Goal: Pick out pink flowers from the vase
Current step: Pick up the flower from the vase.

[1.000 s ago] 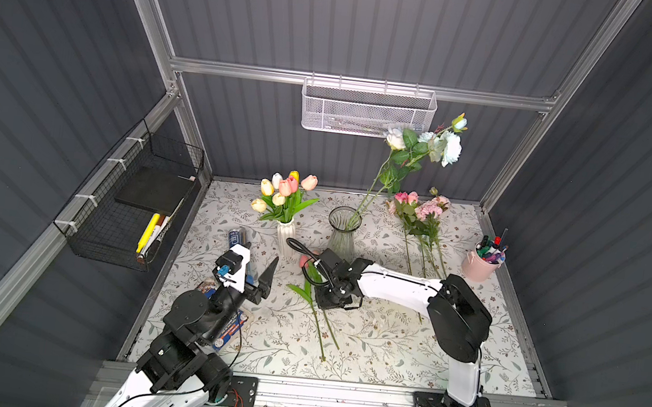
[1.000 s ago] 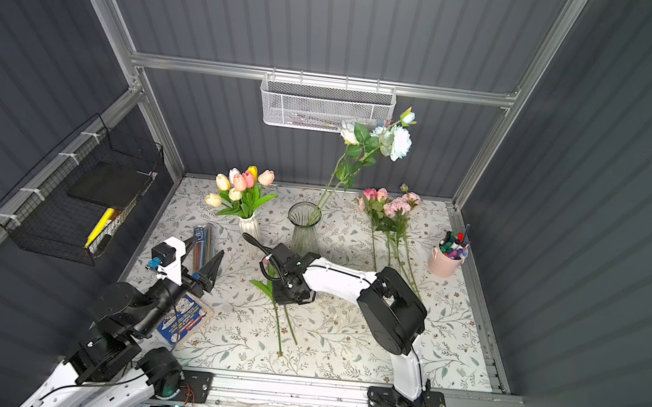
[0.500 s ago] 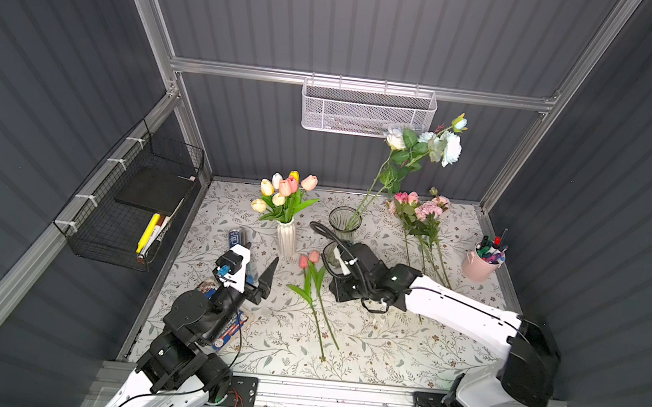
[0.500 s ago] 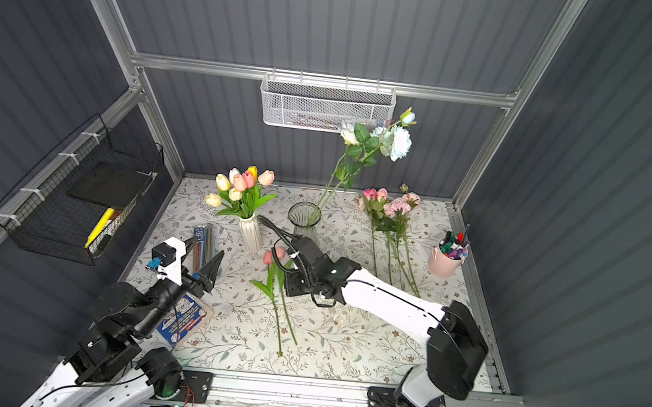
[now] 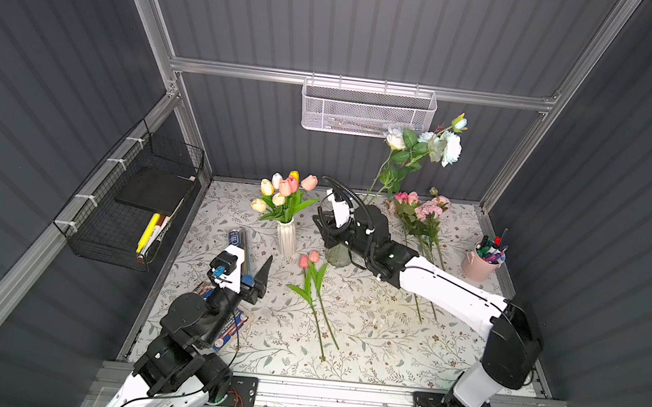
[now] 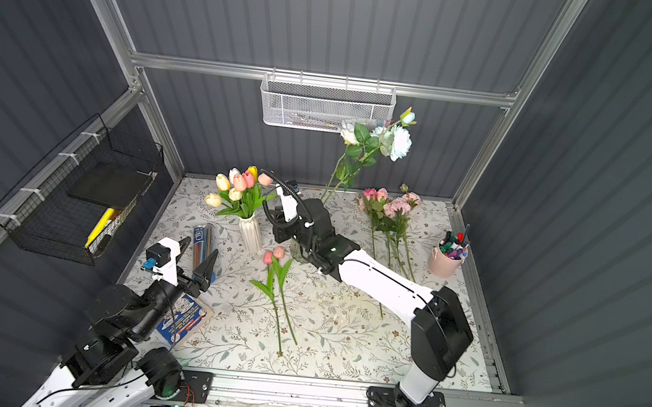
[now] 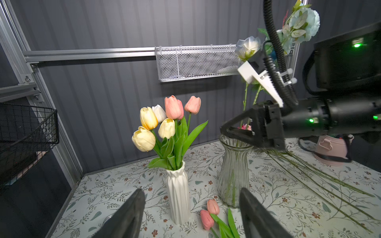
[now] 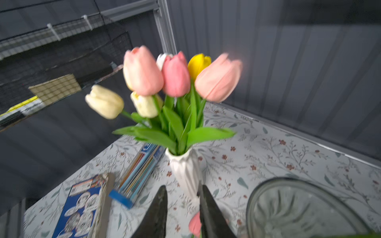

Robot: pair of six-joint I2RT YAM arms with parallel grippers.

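Surface: pale cloth [image 5: 362, 342] printed with leafy sprigs, covering the whole table. Room: dark grey ribbed walls on three sides, a white mesh basket [image 5: 368, 111] on the back rail and a black wire basket [image 5: 128, 198] on the left wall.

We note two coral-pink tulips [image 5: 316, 295] lying flat just in front of the glass vase [image 5: 337, 254]. Their blooms point toward the back wall and their stems run to the front edge, slanting slightly right. Pink roses and peonies [image 5: 419, 213] lie right of that vase, long axis the same way, heads at the back. Three pink tulips [image 8: 175, 76] stand upright in the white vase [image 5: 286, 239].

The right gripper [image 7: 223, 128] hovers at the glass vase's rim, jaws narrowly parted, and we see nothing between them. The left gripper [image 7: 190, 195] is spread wide and empty at front left.
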